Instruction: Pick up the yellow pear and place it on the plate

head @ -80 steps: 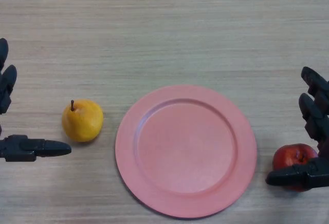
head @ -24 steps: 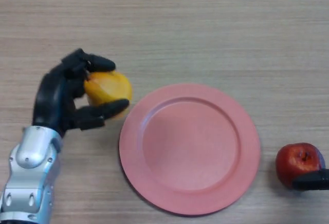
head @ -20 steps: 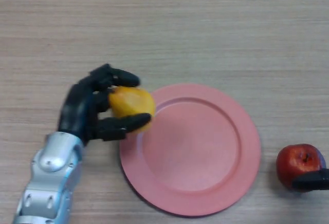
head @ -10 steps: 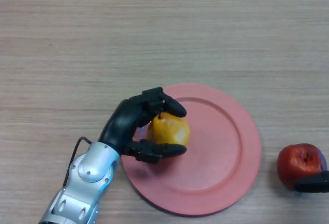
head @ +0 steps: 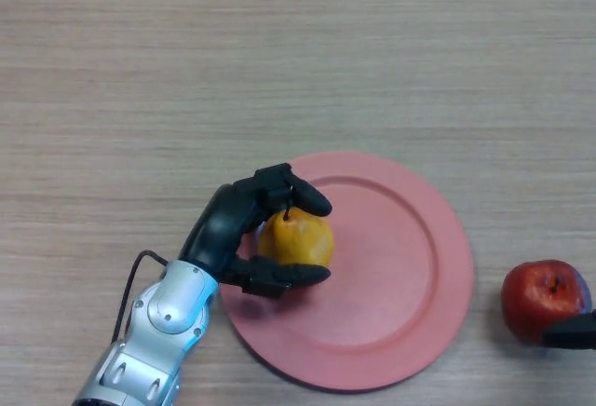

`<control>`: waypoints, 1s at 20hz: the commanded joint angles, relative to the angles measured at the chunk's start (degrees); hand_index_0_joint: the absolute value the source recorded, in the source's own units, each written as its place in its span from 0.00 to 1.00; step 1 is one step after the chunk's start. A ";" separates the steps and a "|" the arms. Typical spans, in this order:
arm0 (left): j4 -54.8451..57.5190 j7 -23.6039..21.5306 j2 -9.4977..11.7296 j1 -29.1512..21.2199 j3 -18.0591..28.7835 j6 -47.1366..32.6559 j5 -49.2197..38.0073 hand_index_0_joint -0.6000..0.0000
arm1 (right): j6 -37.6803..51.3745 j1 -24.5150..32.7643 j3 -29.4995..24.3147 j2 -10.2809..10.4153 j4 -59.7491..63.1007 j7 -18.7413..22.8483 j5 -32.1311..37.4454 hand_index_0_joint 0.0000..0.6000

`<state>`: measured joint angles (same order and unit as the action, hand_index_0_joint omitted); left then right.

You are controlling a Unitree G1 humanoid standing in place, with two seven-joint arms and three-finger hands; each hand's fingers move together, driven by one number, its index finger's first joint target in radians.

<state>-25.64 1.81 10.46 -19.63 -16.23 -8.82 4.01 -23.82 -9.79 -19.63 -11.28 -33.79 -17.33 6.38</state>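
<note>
Yellow pear point(head: 298, 239): golden-orange skin, short dark stem pointing toward 12 o'clock, over plate's 9 o'clock side, inside rim. My left hand point(head: 233, 229) curls round it. Plate point(head: 410, 266): round, salmon-pink, flat on table, raised rim, rest bare.

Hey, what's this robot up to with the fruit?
The robot's left hand is wrapped around a yellow pear and holds it over the left part of a pink plate. It has not let go. A red apple sits on the table to the right of the plate, and just a tip of the right hand shows beside it at the picture's edge.
</note>
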 commanded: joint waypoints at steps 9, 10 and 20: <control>16.84 -0.08 0.43 3.06 10.28 -6.29 0.02 1.00 | 8.00 1.13 -1.07 -1.35 -1.65 1.23 0.09 0.00; 20.15 0.87 0.43 4.01 11.82 -4.35 -1.13 1.00 | 8.08 0.94 -0.65 -1.28 -1.66 1.22 0.13 0.00; 35.02 5.56 8.24 11.11 28.27 1.22 -16.23 1.00 | 7.20 2.46 2.62 -1.91 -0.27 3.02 1.89 0.00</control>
<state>6.14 6.68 16.60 -7.09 9.59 -4.62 -9.23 -23.78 -8.56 -14.62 -11.22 -31.47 -15.45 6.33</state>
